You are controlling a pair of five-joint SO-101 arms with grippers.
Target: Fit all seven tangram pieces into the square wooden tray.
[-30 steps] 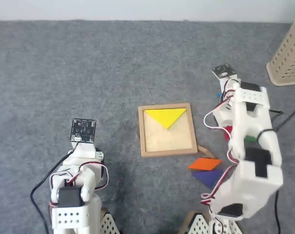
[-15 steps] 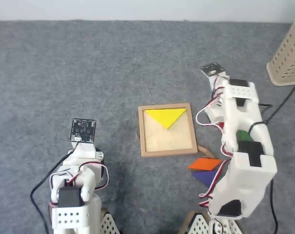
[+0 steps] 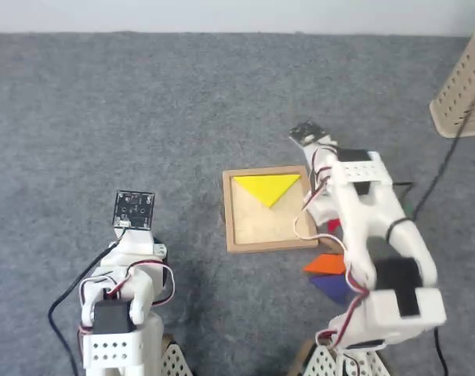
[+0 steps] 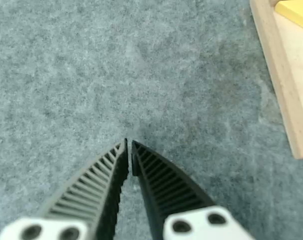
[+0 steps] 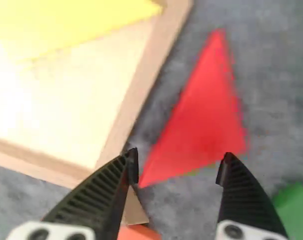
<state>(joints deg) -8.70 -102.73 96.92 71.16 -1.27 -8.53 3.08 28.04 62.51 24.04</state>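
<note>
Fingers of the right end effector (image 5: 179, 167) stand wide apart, red triangle (image 5: 201, 120) just ahead between them, square wooden tray (image 5: 151, 85) beside it; left end effector (image 4: 129, 145) pinched closed over the desk (image 4: 91, 65)

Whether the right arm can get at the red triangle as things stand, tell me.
Probably yes. The right gripper is open, fingertips either side of the red triangle, nothing between; the rim of the tray lies close by one fingertip.
</note>
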